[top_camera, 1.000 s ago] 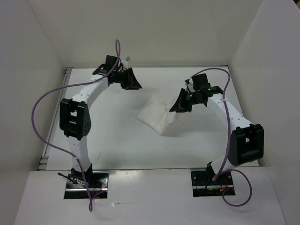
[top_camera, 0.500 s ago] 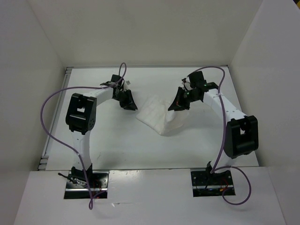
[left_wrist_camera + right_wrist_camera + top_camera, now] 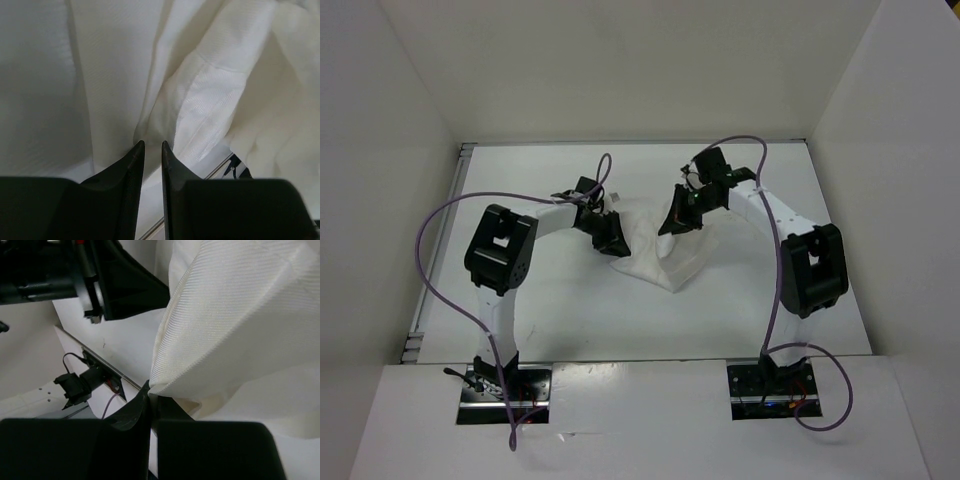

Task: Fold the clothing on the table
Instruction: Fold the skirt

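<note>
Pinching a lifted corner of the clothing point(image 3: 665, 258), our right gripper point(image 3: 672, 222) has its fingers closed tight on the fabric over the clothing's middle. Our left gripper point(image 3: 613, 240) sits at the clothing's left edge, fingers a narrow slit apart at a fold; we cannot tell whether any cloth is caught. The clothing rests rumpled on the table point(image 3: 570, 312).

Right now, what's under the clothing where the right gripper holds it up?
Under the clothing pinched by the right gripper, bare table and a lower cloth layer show; anything beneath that layer is hidden.
</note>
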Motion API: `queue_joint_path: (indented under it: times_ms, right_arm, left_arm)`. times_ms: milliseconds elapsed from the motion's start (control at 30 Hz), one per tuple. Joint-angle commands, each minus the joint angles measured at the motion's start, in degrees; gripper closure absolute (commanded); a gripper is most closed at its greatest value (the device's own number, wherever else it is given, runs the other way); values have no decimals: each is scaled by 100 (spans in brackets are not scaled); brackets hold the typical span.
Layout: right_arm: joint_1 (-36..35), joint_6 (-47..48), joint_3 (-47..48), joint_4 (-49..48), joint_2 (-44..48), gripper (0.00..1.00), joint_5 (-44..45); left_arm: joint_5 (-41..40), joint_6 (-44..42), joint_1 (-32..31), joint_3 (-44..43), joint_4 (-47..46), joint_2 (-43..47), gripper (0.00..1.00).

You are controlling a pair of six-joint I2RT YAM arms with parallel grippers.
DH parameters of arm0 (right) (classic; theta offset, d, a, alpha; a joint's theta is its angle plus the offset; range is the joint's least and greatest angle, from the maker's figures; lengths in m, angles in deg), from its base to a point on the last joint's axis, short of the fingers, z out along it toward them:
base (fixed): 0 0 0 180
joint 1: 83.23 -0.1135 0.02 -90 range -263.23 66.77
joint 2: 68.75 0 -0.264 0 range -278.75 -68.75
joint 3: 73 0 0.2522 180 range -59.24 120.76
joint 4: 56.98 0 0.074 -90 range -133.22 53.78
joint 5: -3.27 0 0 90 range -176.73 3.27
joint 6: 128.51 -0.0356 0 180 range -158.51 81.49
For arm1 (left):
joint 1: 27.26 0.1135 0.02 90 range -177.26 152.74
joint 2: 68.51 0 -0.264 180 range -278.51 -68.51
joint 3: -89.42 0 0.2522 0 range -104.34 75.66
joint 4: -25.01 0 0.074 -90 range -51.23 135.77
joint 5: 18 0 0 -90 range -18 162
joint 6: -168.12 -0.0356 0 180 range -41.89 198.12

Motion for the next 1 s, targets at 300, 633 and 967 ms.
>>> queue_joint_path:
  times_ms: [300,633,967]
  right_arm:
    - [-640,-118,763,-443,-953,100,157]
    - [-886,-355,886,-758,-1349,72,52]
    - [-694,-1515,385,-2963,-192,47,51]
  left_arm:
    - [285,75,-56,357,-232,687,73]
    - [285,75,-56,410,-180,792,73]
    - [-733,-328,638,-72,646,2311,64]
